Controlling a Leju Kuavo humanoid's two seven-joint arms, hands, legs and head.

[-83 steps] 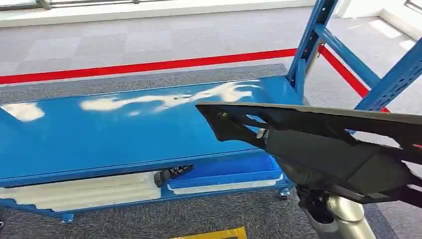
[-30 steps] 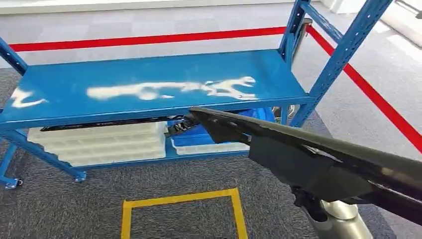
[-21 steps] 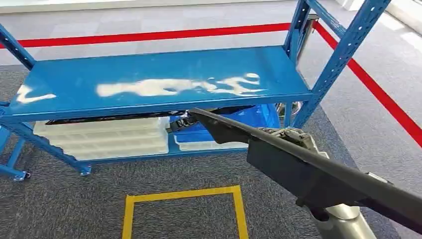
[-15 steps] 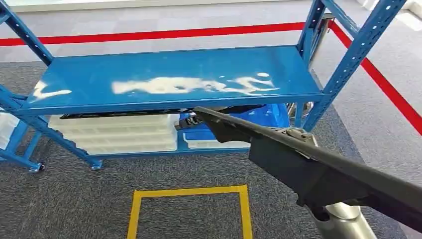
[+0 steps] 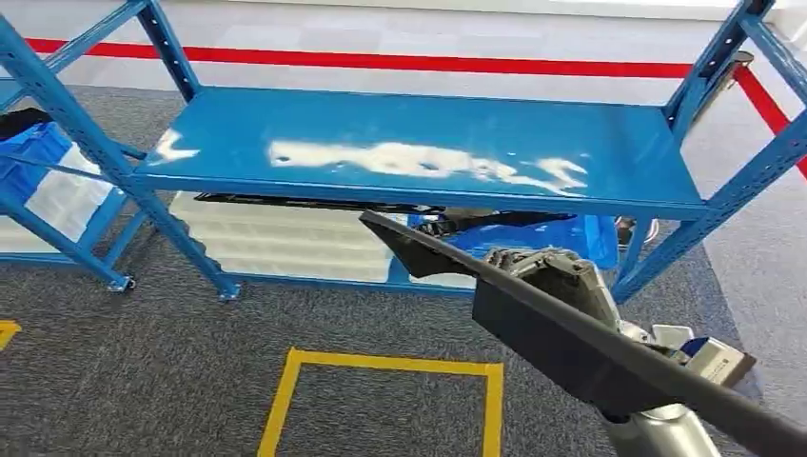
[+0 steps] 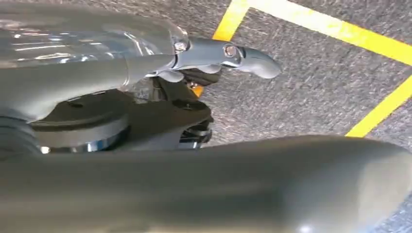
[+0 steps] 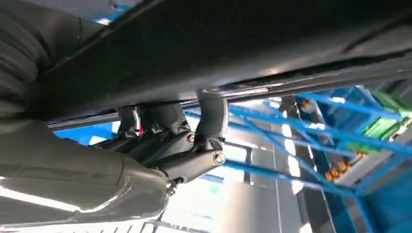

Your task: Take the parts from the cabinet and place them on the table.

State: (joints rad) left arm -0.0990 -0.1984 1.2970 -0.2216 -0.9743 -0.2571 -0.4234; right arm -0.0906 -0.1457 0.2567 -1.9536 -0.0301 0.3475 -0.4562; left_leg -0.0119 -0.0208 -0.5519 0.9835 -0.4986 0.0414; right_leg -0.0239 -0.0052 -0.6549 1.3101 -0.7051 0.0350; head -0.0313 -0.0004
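Black part [image 5: 571, 333] — long, dark, slanting across our view — is gripped by our right hand [image 5: 552, 276], fingers [image 7: 211, 121] hooked over its edge; our left hand [image 6: 194, 73] holds nothing over carpet [image 5: 143, 381]. Ahead, the blue rack [image 5: 428, 152] — white trays [image 5: 285, 243] underneath

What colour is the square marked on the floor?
Yellow: the square is a tape outline on grey carpet, clearest in the head view.

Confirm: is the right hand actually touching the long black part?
Touching. In the right wrist view, the right hand has its fingers pressed up against the underside of the long black part, with no gap between them.
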